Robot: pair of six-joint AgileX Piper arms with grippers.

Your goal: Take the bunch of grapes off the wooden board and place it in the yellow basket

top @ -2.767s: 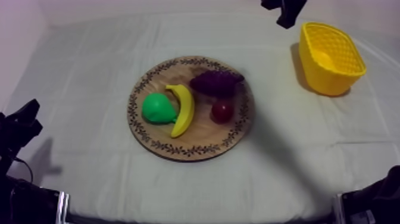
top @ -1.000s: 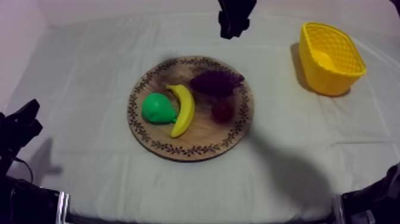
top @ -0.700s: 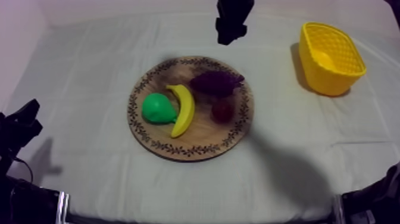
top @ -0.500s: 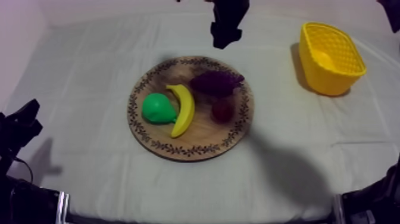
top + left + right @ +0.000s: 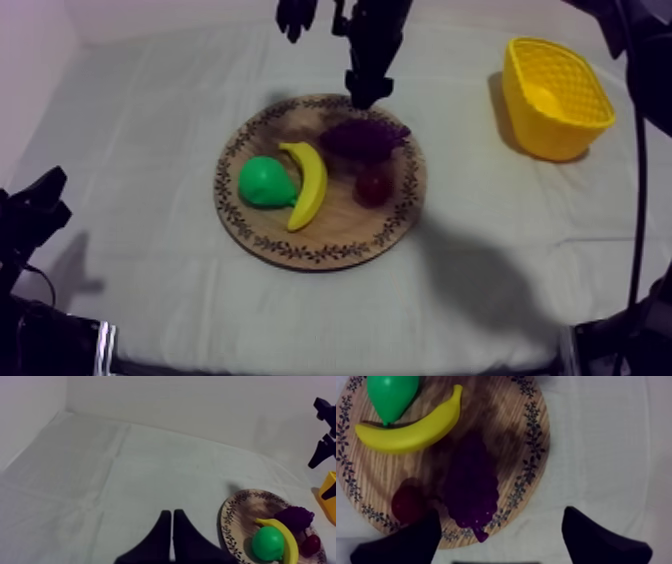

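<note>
Grapes: the bunch of grapes point(image 5: 365, 137), dark purple and knobbly, tapering to a tip at the rim, lies on the wooden board point(image 5: 335, 228), just beside the small red fruit point(image 5: 373, 186).
Right gripper: the right gripper point(image 5: 501, 513) hangs over the board's rim by the grapes, fingers spread wide, nothing between them.
Left gripper: the left gripper point(image 5: 171, 526) sits well apart from the board, fingers pressed together.
Basket: the yellow basket point(image 5: 555, 95) stands well apart from the board.

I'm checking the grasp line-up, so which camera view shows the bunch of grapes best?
The right wrist view: the bunch of grapes lies large and whole on the wooden board, near the open right pincer. The top view shows it smaller; the left wrist view shows it small, beyond the banana.
</note>
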